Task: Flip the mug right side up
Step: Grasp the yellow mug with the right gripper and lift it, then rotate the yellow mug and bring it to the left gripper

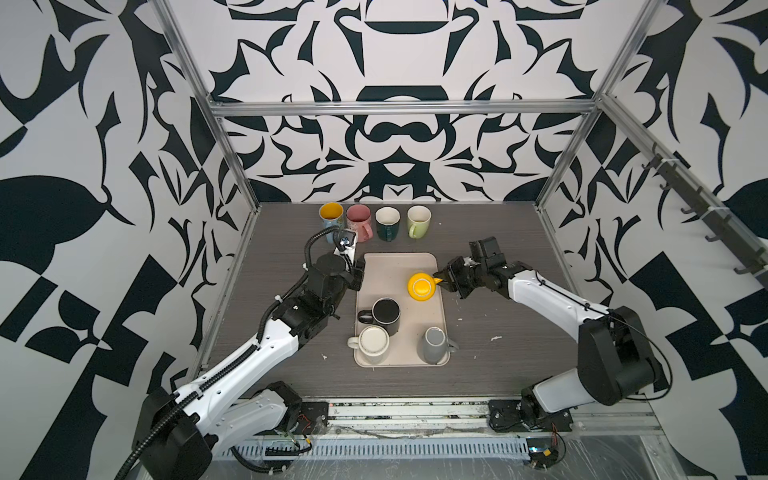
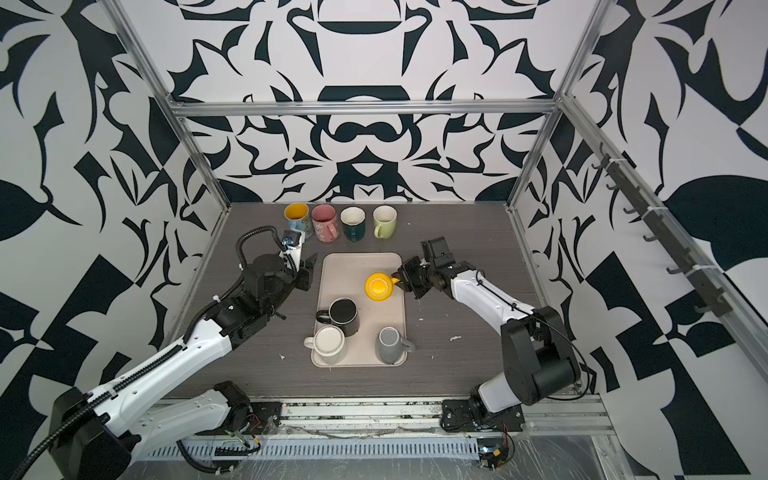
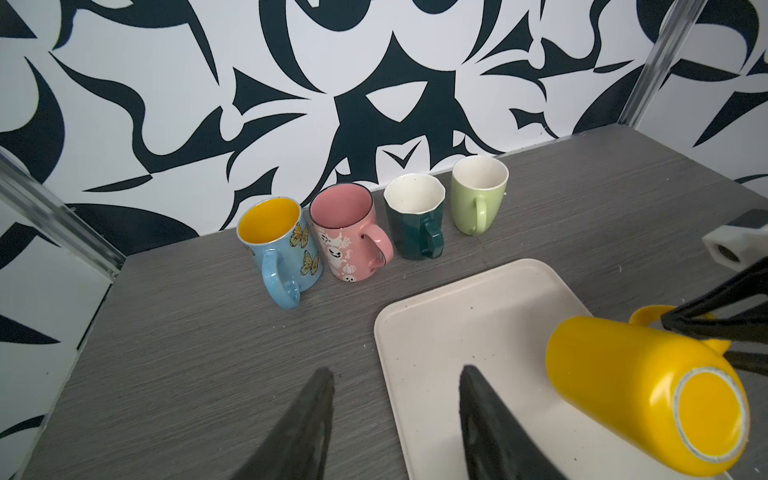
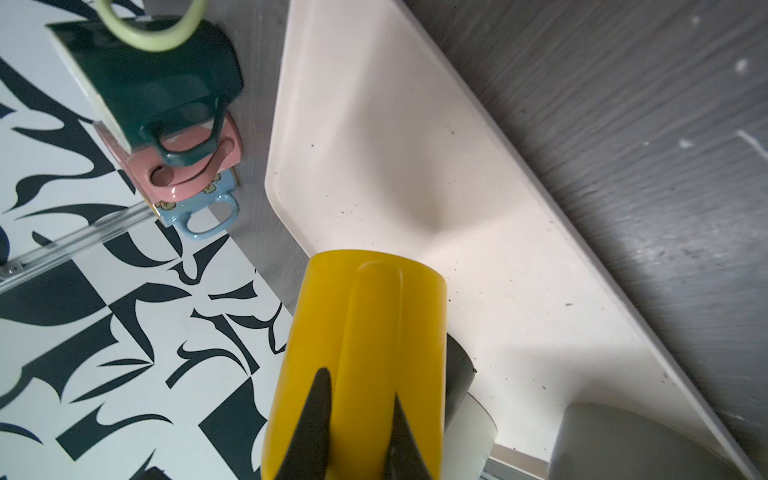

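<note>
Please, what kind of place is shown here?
Probably a robot test cell: aluminium frame with patterned walls, two arms mounted at the table edge, the right gripper holding a yellow mug over a tray.

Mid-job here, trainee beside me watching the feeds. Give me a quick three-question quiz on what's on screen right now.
1. True or false: the right gripper is shut on the handle of the yellow mug.
2. How many upright mugs line the back wall?
3. The left gripper is: A) holding the black mug; B) open and empty; C) shut on the tray rim.
Key: 1 true; 2 four; 3 B.
</note>
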Available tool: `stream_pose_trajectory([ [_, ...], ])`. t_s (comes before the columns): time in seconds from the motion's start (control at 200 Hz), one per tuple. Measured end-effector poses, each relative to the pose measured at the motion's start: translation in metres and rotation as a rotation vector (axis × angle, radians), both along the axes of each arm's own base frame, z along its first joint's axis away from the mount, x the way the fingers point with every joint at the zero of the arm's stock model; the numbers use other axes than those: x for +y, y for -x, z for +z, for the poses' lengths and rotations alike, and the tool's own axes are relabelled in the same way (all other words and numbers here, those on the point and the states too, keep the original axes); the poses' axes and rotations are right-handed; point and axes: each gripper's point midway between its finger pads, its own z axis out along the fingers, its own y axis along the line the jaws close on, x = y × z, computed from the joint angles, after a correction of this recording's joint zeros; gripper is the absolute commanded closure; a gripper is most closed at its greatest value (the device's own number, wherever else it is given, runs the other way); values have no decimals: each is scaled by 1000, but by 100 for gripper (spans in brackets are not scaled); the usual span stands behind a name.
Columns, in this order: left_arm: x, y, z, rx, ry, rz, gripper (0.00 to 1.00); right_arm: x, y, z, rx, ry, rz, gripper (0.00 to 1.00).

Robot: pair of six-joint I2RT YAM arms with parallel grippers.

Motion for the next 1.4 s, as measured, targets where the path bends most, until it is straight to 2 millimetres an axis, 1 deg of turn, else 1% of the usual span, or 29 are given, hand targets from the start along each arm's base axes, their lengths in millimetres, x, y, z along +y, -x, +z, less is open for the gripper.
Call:
stream_pose_trajectory([
  [0.09, -5, -3, 9, -6, 18, -12, 47, 4, 2, 4, -71, 43, 42, 100],
  [0.185, -11, -6, 20, -8, 44, -22, 41, 7, 4, 10, -156, 97, 93, 100],
  [0.23, -15, -7, 27, -7, 59, -33, 37, 9, 5, 14, -203, 125, 121, 100],
  [0.325, -23, -9, 40, 20, 108, -73, 36, 13, 4, 28, -319, 215, 189, 100],
  [0.375, -27, -11, 49, 41, 154, -107, 36, 16, 4, 41, -392, 266, 227, 100],
  [0.48, -31, -17, 70, 89, 259, -171, 35, 24, 6, 76, -581, 360, 296, 100],
  [0.57, -40, -17, 88, 130, 328, -242, 36, 25, 11, 103, -732, 439, 333, 100],
  [0.68, -57, -10, 109, 191, 387, -359, 36, 24, 20, 127, -891, 561, 379, 100],
  [0.79, -75, -5, 124, 269, 450, -479, 38, 22, 27, 145, -1040, 698, 406, 100],
  [0.89, -84, -7, 125, 369, 521, -551, 41, 20, 32, 152, -1132, 810, 426, 100],
  [1.045, -97, -10, 113, 545, 610, -616, 44, 23, 37, 153, -1244, 987, 478, 100],
  [1.13, -102, -8, 110, 611, 631, -638, 45, 29, 42, 154, -1311, 1084, 512, 100],
  [1.26, -104, 1, 113, 663, 641, -677, 43, 47, 51, 163, -1440, 1231, 559, 100],
  [1.335, -104, 7, 120, 663, 633, -701, 42, 61, 55, 171, -1522, 1334, 573, 100],
  [1.4, -104, 12, 126, 661, 620, -718, 41, 71, 57, 172, -1571, 1414, 581, 100],
])
